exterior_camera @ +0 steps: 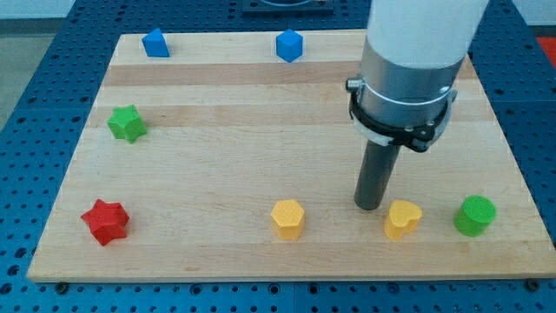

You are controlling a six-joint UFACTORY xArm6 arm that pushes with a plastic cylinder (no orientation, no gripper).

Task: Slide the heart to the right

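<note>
The yellow heart lies near the view's bottom right on the wooden board. My tip rests on the board just to the left of the heart and slightly above it, very close to the heart or touching it. A green cylinder stands to the right of the heart. A yellow hexagon block lies to the left of my tip.
A red star sits at the bottom left and a green star at the left. A blue block and a blue cube lie along the top edge. The arm's white body covers the upper right.
</note>
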